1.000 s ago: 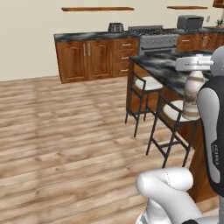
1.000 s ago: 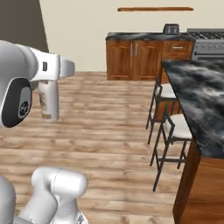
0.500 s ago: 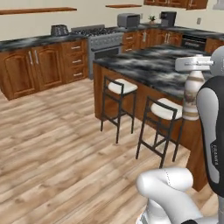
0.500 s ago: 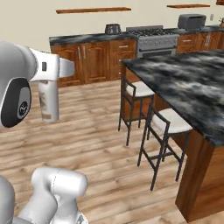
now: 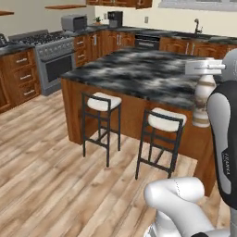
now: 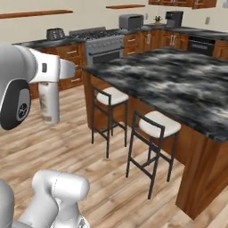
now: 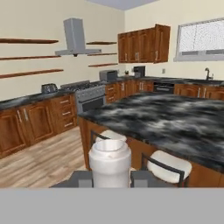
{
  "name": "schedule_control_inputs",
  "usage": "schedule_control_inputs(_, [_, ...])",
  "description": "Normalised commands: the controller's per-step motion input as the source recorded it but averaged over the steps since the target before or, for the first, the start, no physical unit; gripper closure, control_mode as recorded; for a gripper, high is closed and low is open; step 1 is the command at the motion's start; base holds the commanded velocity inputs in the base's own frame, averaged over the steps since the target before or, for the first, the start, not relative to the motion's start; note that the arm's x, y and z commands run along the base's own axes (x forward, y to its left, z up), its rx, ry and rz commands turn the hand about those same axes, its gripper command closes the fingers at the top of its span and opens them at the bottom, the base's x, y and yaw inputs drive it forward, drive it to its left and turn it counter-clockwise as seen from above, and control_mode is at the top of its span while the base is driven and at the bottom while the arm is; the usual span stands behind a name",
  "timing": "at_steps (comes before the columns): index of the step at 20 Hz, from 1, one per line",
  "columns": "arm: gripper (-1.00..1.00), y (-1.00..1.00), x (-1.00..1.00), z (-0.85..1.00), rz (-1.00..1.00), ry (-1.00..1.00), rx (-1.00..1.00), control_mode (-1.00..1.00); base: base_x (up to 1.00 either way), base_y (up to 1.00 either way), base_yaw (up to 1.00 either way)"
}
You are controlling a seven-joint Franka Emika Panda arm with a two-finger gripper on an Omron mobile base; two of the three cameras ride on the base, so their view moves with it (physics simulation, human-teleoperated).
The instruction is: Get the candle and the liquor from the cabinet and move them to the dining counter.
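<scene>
My gripper (image 7: 110, 179) is clamped tight around the liquor (image 7: 110, 163), a small cream-white bottle with a pale round cap, held upright between the two dark fingers (image 7: 80, 178). In the left base view the bottle (image 5: 203, 99) hangs beneath my white horizontal hand, banded grey and cream; in the right base view it (image 6: 49, 103) looks like a pale cylinder with brown markings. My forearm reaches level, well above the plank wood floor (image 5: 41, 176). Ahead lies the dining counter (image 5: 139, 74), a broad island of black-grey-white marbled stone on a reddish wooden base, with two cream-seated black-framed stools (image 6: 153, 124) along its side. The hand view adds a steel range hood (image 7: 75, 37) and a window (image 7: 201, 39).
</scene>
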Motion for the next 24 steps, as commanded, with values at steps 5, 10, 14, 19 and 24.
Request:
schedule_control_inputs(5, [1.00, 0.00, 0.00, 0.00, 0.00, 0.00, 0.00, 1.00, 0.69, 0.93, -0.59])
schedule_control_inputs(10, [1.00, 0.00, 0.00, 0.00, 0.00, 0.00, 0.00, 1.00, 0.70, 0.98, -0.57])
schedule_control_inputs(14, [1.00, 0.00, 0.00, 0.00, 0.00, 0.00, 0.00, 1.00, 0.69, 0.81, -0.51])
schedule_control_inputs(19, [1.00, 0.00, 0.00, 0.00, 0.00, 0.00, 0.00, 1.00, 0.81, 0.43, -0.44])
schedule_control_inputs(24, [1.00, 0.00, 0.00, 0.00, 0.00, 0.00, 0.00, 1.00, 0.72, -0.04, -0.30])
